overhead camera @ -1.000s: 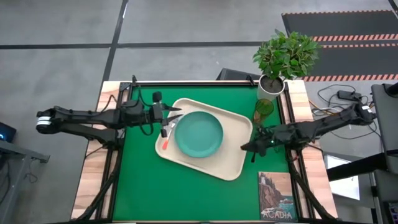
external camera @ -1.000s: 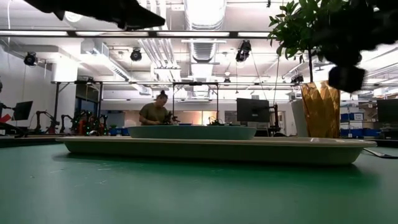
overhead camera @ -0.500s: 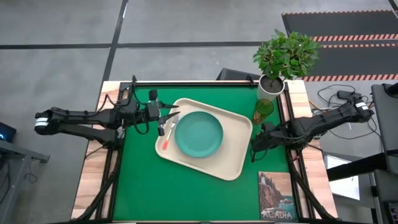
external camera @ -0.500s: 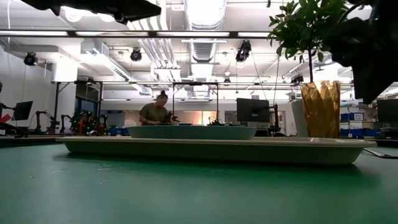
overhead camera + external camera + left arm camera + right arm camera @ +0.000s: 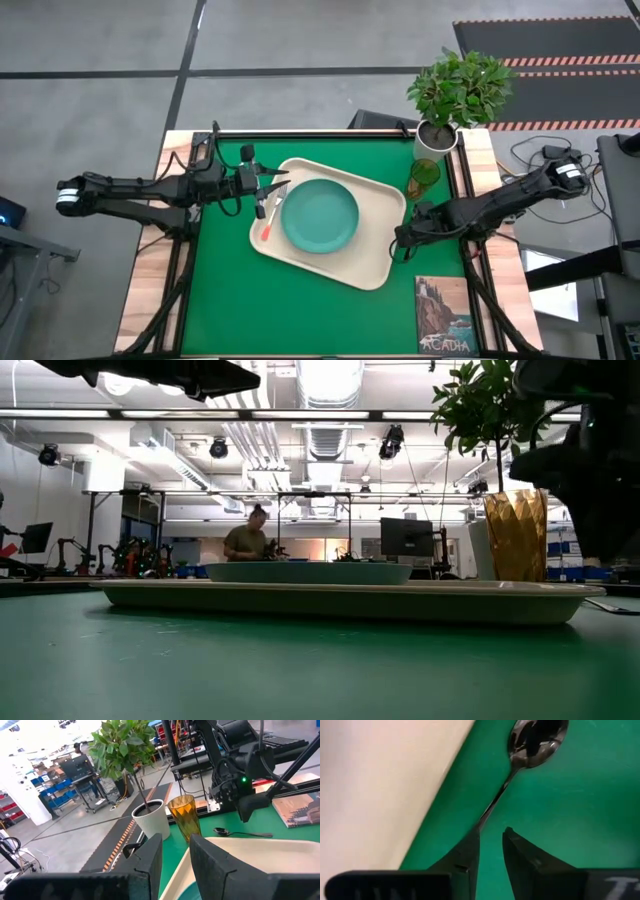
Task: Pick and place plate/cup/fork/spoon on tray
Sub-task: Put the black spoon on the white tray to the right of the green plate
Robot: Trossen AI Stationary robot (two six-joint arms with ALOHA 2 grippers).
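Lining up on the spoon

My right gripper (image 5: 490, 847) hung narrowly open over the spoon (image 5: 532, 742) handle beside the tray (image 5: 385, 262) edge, ready to pinch.

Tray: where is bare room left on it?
The tray is bare on its near-right part, between the plate and the rim. Its left edge is crowded: the fork lies there under the left gripper.

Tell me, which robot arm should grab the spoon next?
The right one, probably. Its gripper hangs right over the spoon on the green mat beside the tray, fingers narrowly open above the handle. The left gripper sits across the tray, above the fork.
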